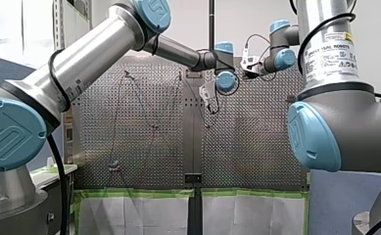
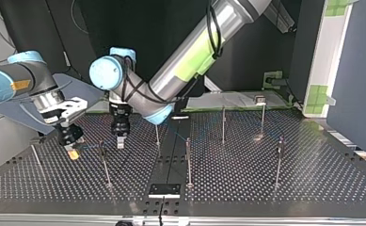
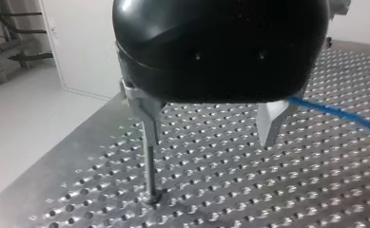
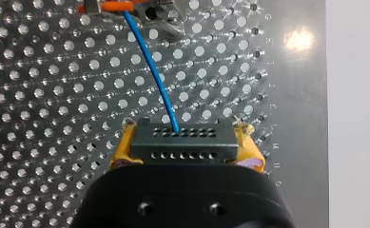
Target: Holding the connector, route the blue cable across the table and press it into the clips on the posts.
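Right gripper (image 4: 186, 138) clamped on connector (image 4: 182, 145); blue cable (image 4: 149, 66) runs ahead from connector. Left gripper (image 3: 209, 137) near connector, fingers apart.

Blue cable (image 4: 160, 88) curves from grey connector (image 4: 185, 142) (2 hole rows) to orange clip (image 4: 111, 6).
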Robot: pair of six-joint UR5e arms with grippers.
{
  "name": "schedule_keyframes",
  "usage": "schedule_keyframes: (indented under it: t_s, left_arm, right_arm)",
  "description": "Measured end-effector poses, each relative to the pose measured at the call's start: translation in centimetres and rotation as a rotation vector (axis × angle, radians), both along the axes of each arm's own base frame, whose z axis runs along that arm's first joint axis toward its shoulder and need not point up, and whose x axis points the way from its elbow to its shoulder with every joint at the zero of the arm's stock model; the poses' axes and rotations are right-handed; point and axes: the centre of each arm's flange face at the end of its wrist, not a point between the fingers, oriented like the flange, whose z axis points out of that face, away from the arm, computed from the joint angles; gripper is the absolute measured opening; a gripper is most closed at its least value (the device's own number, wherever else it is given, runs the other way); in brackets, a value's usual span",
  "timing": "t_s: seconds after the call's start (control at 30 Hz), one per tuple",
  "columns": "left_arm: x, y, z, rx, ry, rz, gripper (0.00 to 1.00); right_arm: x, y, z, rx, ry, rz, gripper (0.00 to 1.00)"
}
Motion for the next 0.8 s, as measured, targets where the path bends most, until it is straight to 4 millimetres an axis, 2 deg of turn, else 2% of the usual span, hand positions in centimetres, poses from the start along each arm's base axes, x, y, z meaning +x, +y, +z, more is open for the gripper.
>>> schedule_keyframes:
  t_s: [0.17, 0.4, 0.8]
  left_arm:
    - [-0.6, -0.1, -0.3, 0.011, 0.023, -0.002, 1.0]
    - [-3.5, -0.4, -0.8, 0.033, 0.076, 0.014, 1.0]
    - [-8.2, 0.1, 2.6, -0.018, 0.032, 0.009, 1.0]
  right_arm:
    - [-0.1, 0.0, 0.0, 0.0, 0.0, 0.002, 0.0]
    - [-0.3, -0.1, 0.1, 0.001, -0.002, -0.002, 0.0]
    - [-0.4, -0.1, 0.0, 0.002, -0.002, -0.002, 0.0]
